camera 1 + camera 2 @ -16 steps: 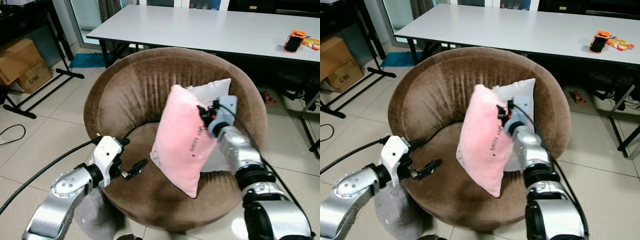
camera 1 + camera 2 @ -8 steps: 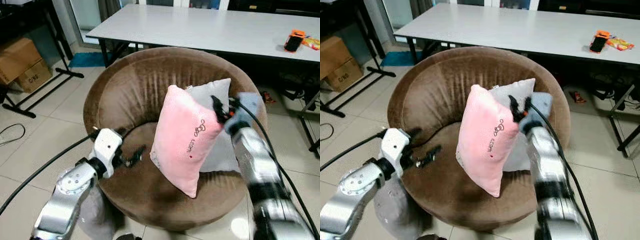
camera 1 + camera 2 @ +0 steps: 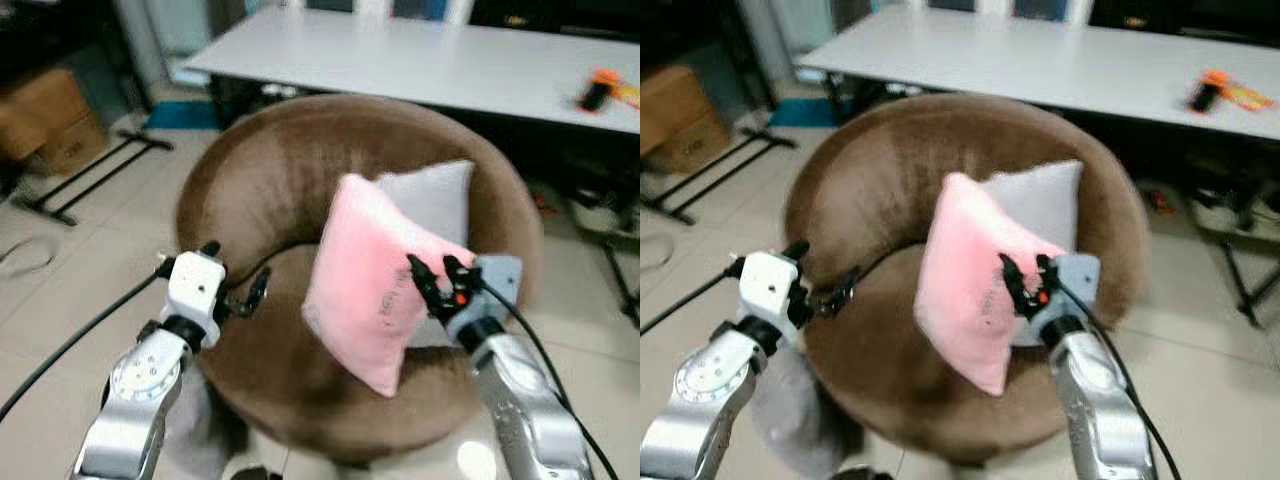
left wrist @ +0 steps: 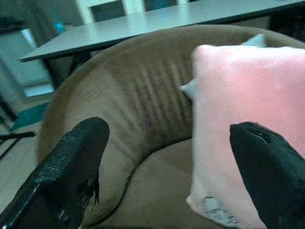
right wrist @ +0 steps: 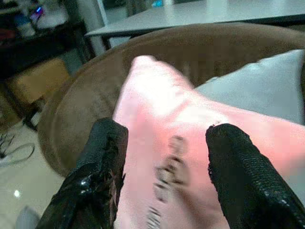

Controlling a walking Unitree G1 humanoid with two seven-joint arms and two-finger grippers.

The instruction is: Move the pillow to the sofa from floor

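Tiled floor [image 3: 70, 290], round brown sofa [image 3: 270, 180] in middle, long white table [image 3: 420, 65] behind it. Pink pillow [image 3: 365, 275] stands tilted on sofa seat, leaning against grey pillow [image 3: 432, 200] at backrest. Right tool [image 3: 436, 280] just right of pink pillow, near its edge, fingers spread, gripping nothing. Left tool [image 3: 245, 297] over seat's left rim, well left of pink pillow, fingers spread, empty. Cardboard boxes [image 3: 45, 120] far left on floor. Orange object [image 3: 597, 92] on table, far right.

grey pillow [image 3: 432, 200]: half hidden by pink pillow [image 3: 375, 275]; markings blurred
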